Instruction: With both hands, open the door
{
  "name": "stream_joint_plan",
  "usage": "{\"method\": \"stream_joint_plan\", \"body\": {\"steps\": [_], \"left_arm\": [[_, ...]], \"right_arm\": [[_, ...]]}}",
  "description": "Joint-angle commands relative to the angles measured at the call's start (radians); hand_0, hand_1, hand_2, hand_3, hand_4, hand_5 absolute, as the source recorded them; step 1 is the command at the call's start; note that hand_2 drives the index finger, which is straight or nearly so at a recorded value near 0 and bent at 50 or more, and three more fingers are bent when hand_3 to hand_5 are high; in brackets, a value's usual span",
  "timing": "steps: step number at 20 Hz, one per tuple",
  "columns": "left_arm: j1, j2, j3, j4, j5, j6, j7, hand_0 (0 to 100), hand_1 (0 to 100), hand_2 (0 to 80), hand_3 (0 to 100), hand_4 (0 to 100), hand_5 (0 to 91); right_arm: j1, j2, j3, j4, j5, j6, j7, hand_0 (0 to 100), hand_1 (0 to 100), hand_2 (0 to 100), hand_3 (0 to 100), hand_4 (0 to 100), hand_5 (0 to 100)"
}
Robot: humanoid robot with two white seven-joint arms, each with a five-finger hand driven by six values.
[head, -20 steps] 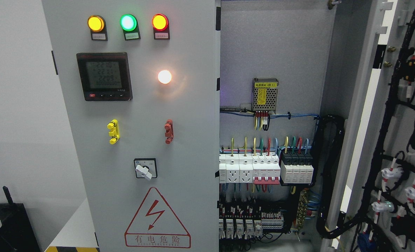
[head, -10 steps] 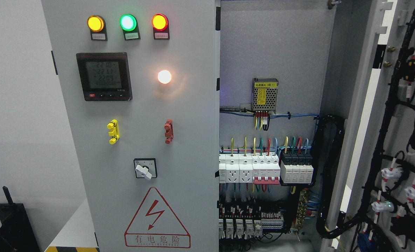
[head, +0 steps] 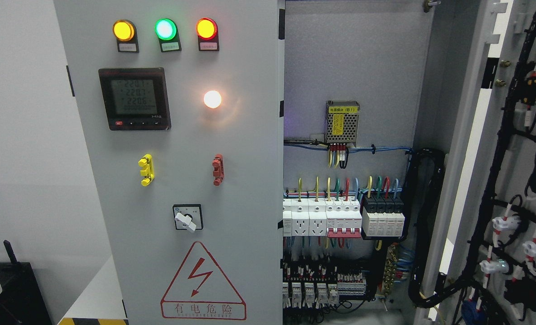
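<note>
Nothing moved since earlier frames; only meter [head: 134,98] digits changed. Right door [head: 516,180] swung wide, left door [head: 182,180] closed, cabinet interior [head: 353,135] exposed. Neither hand visible.

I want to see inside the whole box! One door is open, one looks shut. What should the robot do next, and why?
Probably bring a hand up to the free right edge of the left door. That door still covers its half, while the right door already hangs wide, showing the breakers. No robot hand is in view yet, so reaching comes first.
</note>
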Motion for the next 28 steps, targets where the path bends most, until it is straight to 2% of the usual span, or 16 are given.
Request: {"method": "stream_joint_plan", "body": {"steps": [1,6,10,16,19,22,28], "left_arm": [[0.000,-0.031,0.044,0.006,-0.006,0.000,-0.001,0,0,0.0,0,3,0.0],[0.000,-0.031,0.042,-0.001,-0.005,-0.002,-0.003,0,0,0.0,0,3,0.0],[0.000,-0.030,0.030,-0.003,-0.009,-0.003,-0.003,0,0,0.0,0,3,0.0],[0.000,-0.028,0.030,-0.004,-0.003,-0.013,-0.012,0,0,0.0,0,3,0.0],[0.000,-0.028,0.030,-0.006,-0.001,-0.013,-0.012,0,0,0.0,0,3,0.0],[-0.002,-0.028,0.031,-0.004,-0.001,-0.014,-0.012,0,0,0.0,0,3,0.0],[0.000,-0.028,0.031,-0.004,0.002,-0.013,-0.012,0,0,0.0,0,3,0.0]], "right_arm": [[0.141,-0.057,-0.010,-0.435,0.006,-0.002,0.001,11,0,0,0,0,0],[0.323,-0.084,-0.004,-0.733,0.006,-0.035,0.004,11,0,0,0,0,0],[0.440,-0.112,0.013,-0.884,0.006,-0.094,0.004,11,0,0,0,0,0],[0.494,-0.117,0.010,-0.967,0.005,-0.241,0.003,11,0,0,0,0,0],[0.546,-0.120,0.016,-1.084,0.002,-0.259,0.004,11,0,0,0,0,0],[0.584,-0.137,0.016,-1.183,0.002,-0.272,0.004,11,0,0,0,0,0],[0.624,-0.143,0.033,-1.319,0.002,-0.330,0.004,11,0,0,0,0,0]]}}
